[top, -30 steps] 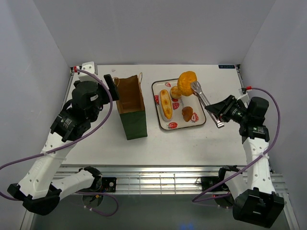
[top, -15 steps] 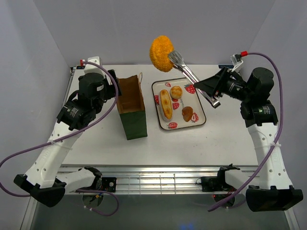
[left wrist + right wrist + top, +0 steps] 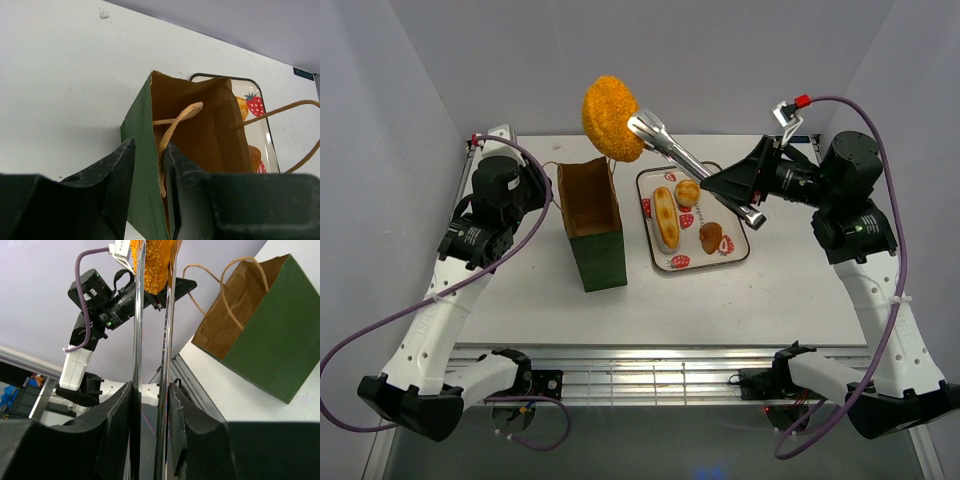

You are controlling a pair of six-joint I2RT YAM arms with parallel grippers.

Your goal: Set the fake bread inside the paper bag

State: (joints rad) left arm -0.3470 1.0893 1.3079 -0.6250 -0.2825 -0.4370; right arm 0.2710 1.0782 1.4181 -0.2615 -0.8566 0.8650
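Observation:
The large oval orange bun [image 3: 612, 118] hangs in the air above the open top of the paper bag [image 3: 595, 235], pinched in the tips of metal tongs [image 3: 695, 170]. My right gripper [image 3: 740, 195] is shut on the tongs' handles [image 3: 137, 340]; the bun [image 3: 155, 262] shows at their far end. My left gripper [image 3: 150, 150] has its jaws closing on the bag's tan left handle [image 3: 172, 125]. A long roll [image 3: 666, 218], a small round bun [image 3: 688, 192] and a dark-brown piece [image 3: 711, 237] lie on the tray [image 3: 645, 180].
The bag stands upright left of the strawberry-printed tray, its brown inside [image 3: 205, 130] open upward. Its second loop handle [image 3: 280, 107] arches over the tray side. White walls close in on three sides of the table.
The right arm has swung the tongs and orange bun up off the tray and leftward over the bag. The left gripper's jaws have narrowed onto the bag's left handle.

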